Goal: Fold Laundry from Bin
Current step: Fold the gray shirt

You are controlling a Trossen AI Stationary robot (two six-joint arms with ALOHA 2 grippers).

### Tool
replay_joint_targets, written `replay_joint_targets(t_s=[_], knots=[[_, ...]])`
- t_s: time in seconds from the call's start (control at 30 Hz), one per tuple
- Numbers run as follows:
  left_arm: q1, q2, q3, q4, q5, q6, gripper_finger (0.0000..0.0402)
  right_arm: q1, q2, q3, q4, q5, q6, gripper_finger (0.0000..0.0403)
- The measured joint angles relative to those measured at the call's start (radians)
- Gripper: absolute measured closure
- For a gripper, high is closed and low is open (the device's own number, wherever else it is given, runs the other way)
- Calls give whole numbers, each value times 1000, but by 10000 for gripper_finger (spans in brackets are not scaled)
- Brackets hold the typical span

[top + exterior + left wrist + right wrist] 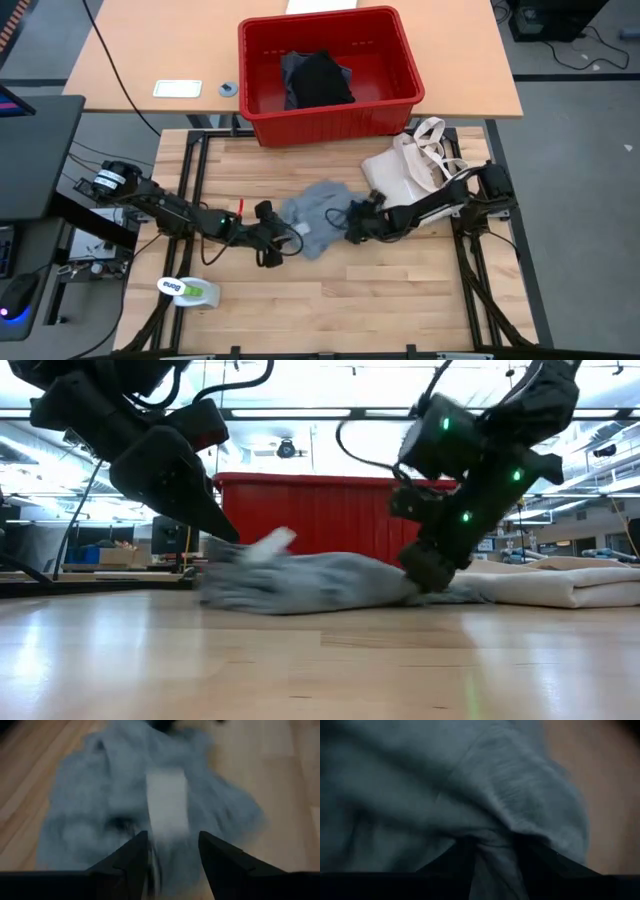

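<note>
The light grey T-shirt (316, 214) lies crumpled on the wooden table's middle, with a white label (167, 802) showing on it. My left gripper (287, 239) stands at the shirt's left end and my right gripper (352, 222) at its right end. Each is part open at the cloth. Beyond the table's far edge stands the red bin (400, 60), with a black garment (318, 80) lying in its bottom. My left gripper stands part open over the T-shirt's left end, just below the white label (171, 839). The fingers slant down from the table's left. That end (250, 550) is raised a little; the rest lies heaped on the table. My right gripper is part open around a bunched fold at the T-shirt's right end (494, 839). How many layers the fold has cannot be told. The fingers slant down from the table's right. That end (440, 592) sits low at the table top.
A cream tote bag (412, 165) lies at the table's far right, close behind my right arm. A white and green object (190, 290) lies near the front left corner. Bare wood stretches along the near edge.
</note>
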Motion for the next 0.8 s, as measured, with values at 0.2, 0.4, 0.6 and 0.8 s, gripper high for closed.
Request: replay_joint_targets(t_s=[0.2, 0.4, 0.6, 0.8], knots=[[-8, 0, 0, 2, 0, 3, 221, 23, -71, 0, -3, 142, 14, 250], [-8, 0, 0, 1, 0, 3, 221, 159, -167, 14, 58, 276, -175, 250], [-8, 0, 0, -4, -45, 52, 221, 220, -197, 14, 279, 96, -314, 250], [-7, 0, 1, -98, -466, 56, 221, 163, -24, 14, 598, -171, -302, 250]])
